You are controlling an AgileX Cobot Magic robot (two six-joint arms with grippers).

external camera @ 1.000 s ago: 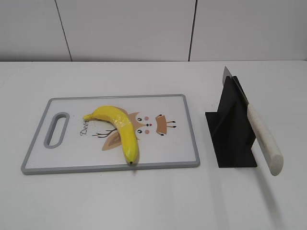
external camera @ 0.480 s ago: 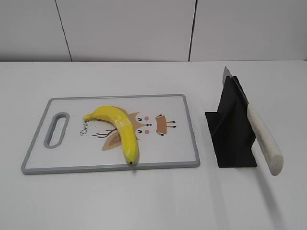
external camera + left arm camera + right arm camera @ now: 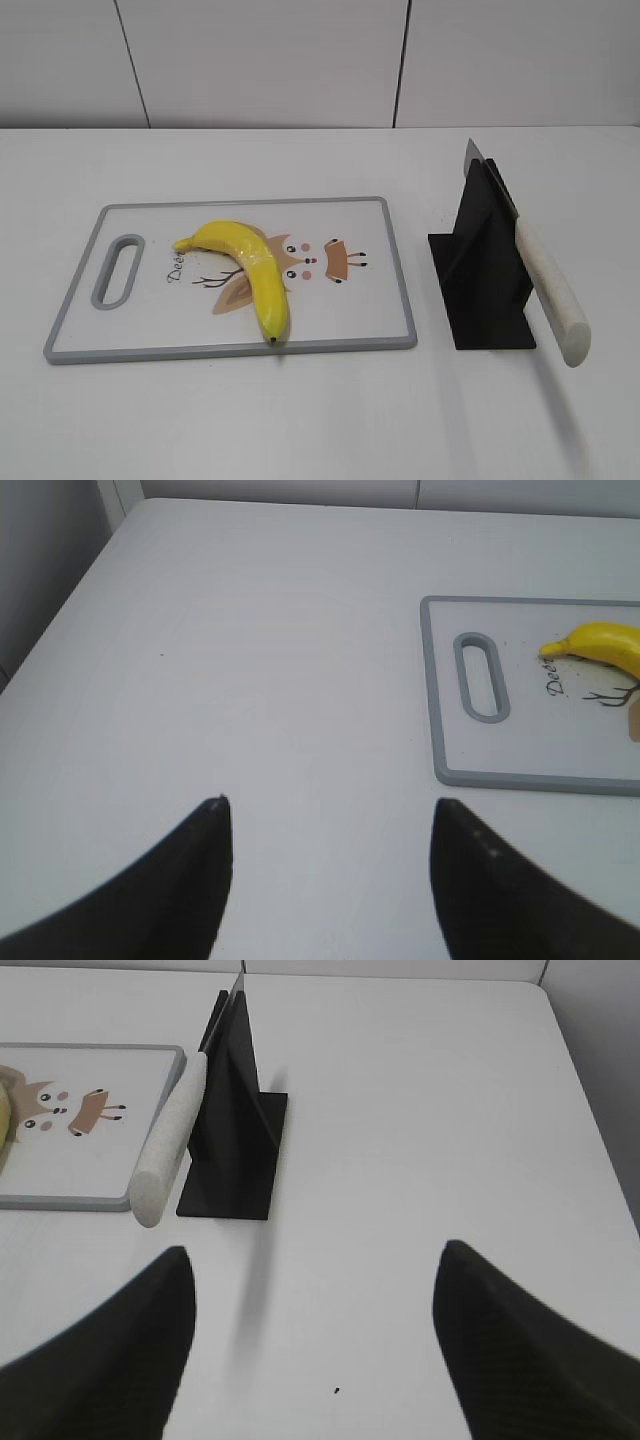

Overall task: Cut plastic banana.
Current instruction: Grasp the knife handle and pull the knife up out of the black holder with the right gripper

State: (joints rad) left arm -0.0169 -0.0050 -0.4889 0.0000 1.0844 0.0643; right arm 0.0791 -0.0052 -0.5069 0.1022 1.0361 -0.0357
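The plastic banana (image 3: 249,270) lay whole on the cutting board (image 3: 380,330), over its deer print. Judged light, stiff and glossy, likely to roll or skid; best pinned near the stem end. A knife (image 3: 545,285) with a white handle rested in a black stand (image 3: 485,275) just right of the board, approach unobstructed. Left gripper (image 3: 325,830) and right gripper (image 3: 315,1280) both spread wide, empty, over bare table (image 3: 320,420).
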